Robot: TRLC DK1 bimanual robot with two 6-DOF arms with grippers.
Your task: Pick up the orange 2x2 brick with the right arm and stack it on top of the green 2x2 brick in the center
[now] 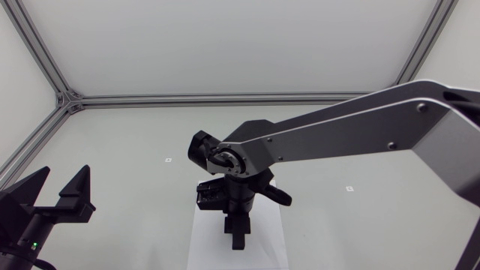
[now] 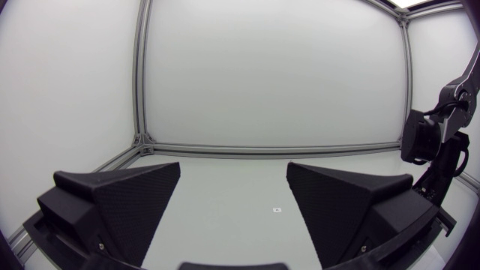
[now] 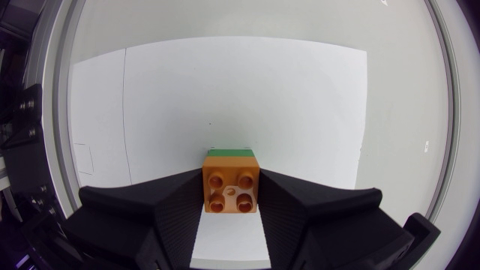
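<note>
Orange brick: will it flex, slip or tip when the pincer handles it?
Probably rigid: the orange brick looks like moulded plastic with crisp edges and studs. Its glossy sides might slip, though the textured fingers meet flat faces. Squat and boxy, so it's unlikely to roll or tip.

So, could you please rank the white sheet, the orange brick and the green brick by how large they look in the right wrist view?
1. white sheet, by far the largest.
2. orange brick.
3. green brick, only a sliver showing past the orange one; it is mostly hidden, so their true sizes cannot be compared.
</note>
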